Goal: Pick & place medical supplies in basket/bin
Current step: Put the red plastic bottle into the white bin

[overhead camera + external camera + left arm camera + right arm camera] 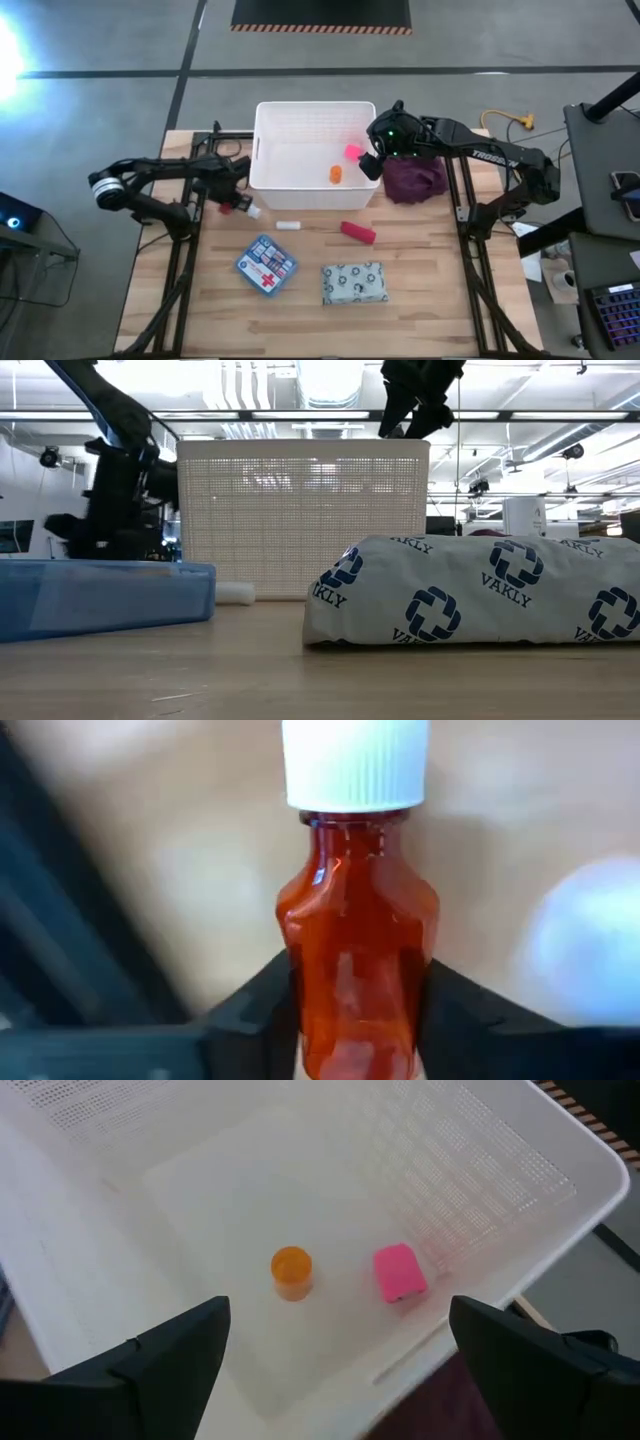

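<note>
The white basket [315, 155] stands at the table's far middle, with an orange piece [291, 1270] and a pink piece [400, 1272] on its floor. My right gripper [340, 1350] hangs open above the basket's right part [375, 155], holding nothing. My left gripper [238, 203] is beside the basket's left near corner, shut on a red bottle with a white cap [355, 920]. A small white piece [288, 226], a red piece [357, 232], the blue packet with a red cross [267, 266] and the pale green pouch [354, 283] lie flat on the table. My left gripper pinches the red bottle's body [355, 970] between its two fingers [255, 1015], one on each side. The fingers point down across the bottle, and its white cap [352, 765] points away from the gripper. Whether the bottle rests on the table or is lifted, I cannot tell.
A dark purple cloth [413, 178] lies bunched to the right of the basket, under the right arm. In the low view the pouch [480, 590] and blue packet [100, 595] sit in front of the basket [300, 515]. Bare wood shows along the table's near edge.
</note>
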Robot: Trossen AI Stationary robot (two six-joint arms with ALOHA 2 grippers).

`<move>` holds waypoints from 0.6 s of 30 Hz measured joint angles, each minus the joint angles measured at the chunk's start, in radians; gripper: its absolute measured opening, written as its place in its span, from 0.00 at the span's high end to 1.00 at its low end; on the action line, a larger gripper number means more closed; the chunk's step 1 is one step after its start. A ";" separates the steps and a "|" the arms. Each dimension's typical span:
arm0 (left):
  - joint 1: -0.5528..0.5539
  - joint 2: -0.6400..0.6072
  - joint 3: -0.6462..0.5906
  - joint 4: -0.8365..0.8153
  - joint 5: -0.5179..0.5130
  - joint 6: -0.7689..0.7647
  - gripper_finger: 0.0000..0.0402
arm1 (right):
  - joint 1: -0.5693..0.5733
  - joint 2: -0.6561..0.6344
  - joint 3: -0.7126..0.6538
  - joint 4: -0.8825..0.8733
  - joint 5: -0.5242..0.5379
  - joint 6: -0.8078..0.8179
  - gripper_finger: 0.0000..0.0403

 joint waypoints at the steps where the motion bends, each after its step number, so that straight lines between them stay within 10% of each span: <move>1: 0.000 -0.014 0.005 0.013 -0.004 -0.011 0.72 | 0.000 0.000 0.000 0.000 0.000 -0.005 0.09; 13: -0.007 -0.391 0.312 -0.326 -0.255 -0.224 0.72 | 0.000 0.000 0.000 0.002 0.014 -0.027 0.09; 18: -0.153 -0.516 0.479 0.034 -0.231 -0.157 0.72 | 0.000 -0.004 0.000 0.001 0.052 -0.035 0.09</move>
